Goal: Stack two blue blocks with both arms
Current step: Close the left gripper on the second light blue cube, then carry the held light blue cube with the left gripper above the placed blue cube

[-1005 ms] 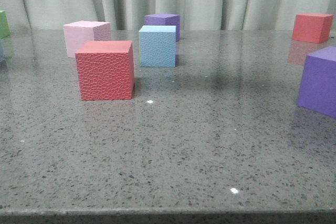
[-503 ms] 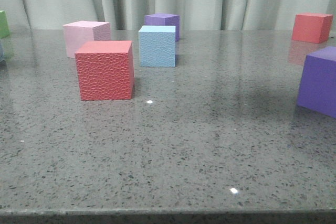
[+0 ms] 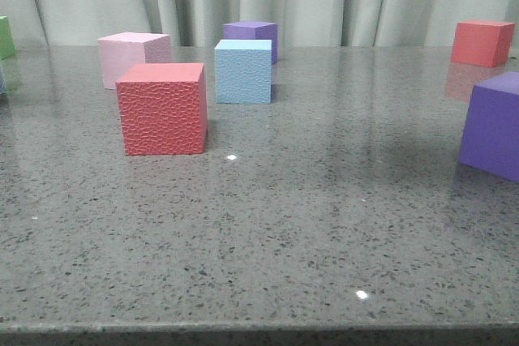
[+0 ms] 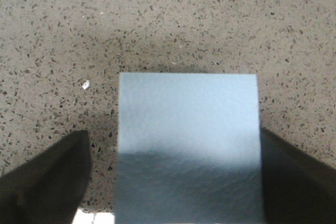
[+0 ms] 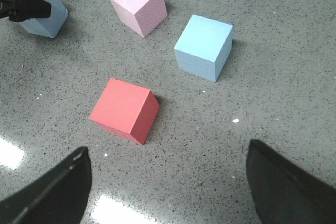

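One blue block [image 4: 188, 145] is seen between the two black fingers [image 4: 44, 179] of the left gripper [image 4: 173, 182]. The fingers sit at both its sides, but it cannot be told if they squeeze it or just stand beside it. The right gripper [image 5: 168, 182] is held wide apart high over the table [image 5: 273, 93], with nothing in it. The other blue block [image 5: 203, 47] is set well ahead of its jaws, past a red cube [image 5: 125, 110] and beside a pink cube [image 5: 138, 4].
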### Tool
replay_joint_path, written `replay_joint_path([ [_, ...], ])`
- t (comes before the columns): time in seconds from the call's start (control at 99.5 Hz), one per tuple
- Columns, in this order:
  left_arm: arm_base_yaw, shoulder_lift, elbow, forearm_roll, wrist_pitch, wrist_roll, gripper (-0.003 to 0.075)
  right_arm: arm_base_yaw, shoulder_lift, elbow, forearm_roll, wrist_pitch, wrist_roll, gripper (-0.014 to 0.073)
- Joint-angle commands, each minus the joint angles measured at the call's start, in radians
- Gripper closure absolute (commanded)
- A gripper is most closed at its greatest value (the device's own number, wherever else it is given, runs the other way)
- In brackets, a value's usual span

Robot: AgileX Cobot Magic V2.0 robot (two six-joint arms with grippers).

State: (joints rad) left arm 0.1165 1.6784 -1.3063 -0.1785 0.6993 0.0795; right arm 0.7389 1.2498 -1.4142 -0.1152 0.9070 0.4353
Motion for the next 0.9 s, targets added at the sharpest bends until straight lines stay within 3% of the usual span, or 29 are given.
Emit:
replay_joint_path([
  [0.0,-0.005,-0.038,-0.033,-0.016,-0.046,0.003,0.0283,-0.002,-0.031,-0.022,-0.004,-0.068,0.0,-0.0007],
  [0.211,-0.005,-0.038,-0.035,-0.016,-0.046,0.003,0.0439,-0.002,-0.031,-0.022,-0.004,-0.051,0.0,-0.0007],
  [0.472,-0.03,-0.038,-0.17,-0.018,0.05,0.003,0.0445,-0.002,-0.031,-0.022,-0.005,-0.04,0.0,-0.0007],
  [0.704,-0.165,-0.038,-0.376,-0.015,0.157,-0.007,0.0445,-0.002,-0.053,-0.014,-0.082,0.0,0.038,-0.0007],
  [0.894,-0.286,-0.034,-0.467,-0.015,0.138,-0.145,0.0445,-0.002,-0.126,0.028,-0.204,0.013,0.103,-0.0007],
])
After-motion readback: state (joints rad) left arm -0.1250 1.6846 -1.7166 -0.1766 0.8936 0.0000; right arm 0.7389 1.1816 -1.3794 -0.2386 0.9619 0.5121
